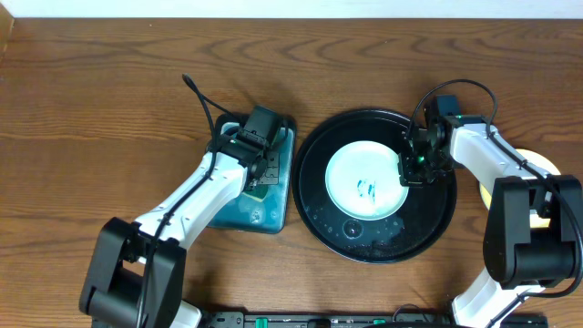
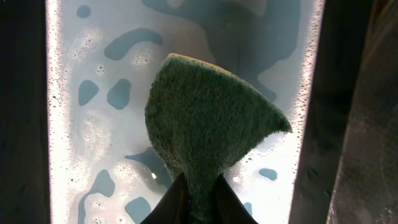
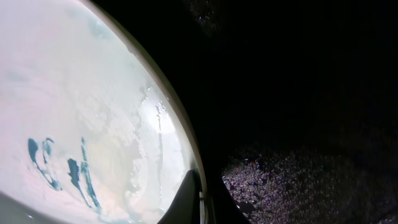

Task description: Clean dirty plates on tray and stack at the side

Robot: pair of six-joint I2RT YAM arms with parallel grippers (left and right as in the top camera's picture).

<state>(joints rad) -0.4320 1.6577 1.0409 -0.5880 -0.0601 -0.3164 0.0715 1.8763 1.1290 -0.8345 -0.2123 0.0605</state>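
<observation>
L gripper [image 2: 198,202] hangs over the basin [image 1: 270,219] of foamy blue water, left of the tray; jaws pinched tight on a green scrub sponge [image 2: 208,118], fanned out above the water. Black tray [image 1: 437,223] sits center-right on the wood tabletop [image 1: 109,82], wet w/ droplets. One mint-white plate [image 1: 351,169] lies flat in it, teal scribble [image 1: 367,189] near its middle. R gripper [image 3: 202,202] is at the plate's right edge, jaws closed on the rim. Yellow plate [image 1: 485,193] edge shows on the table under the R arm, outside the tray.
</observation>
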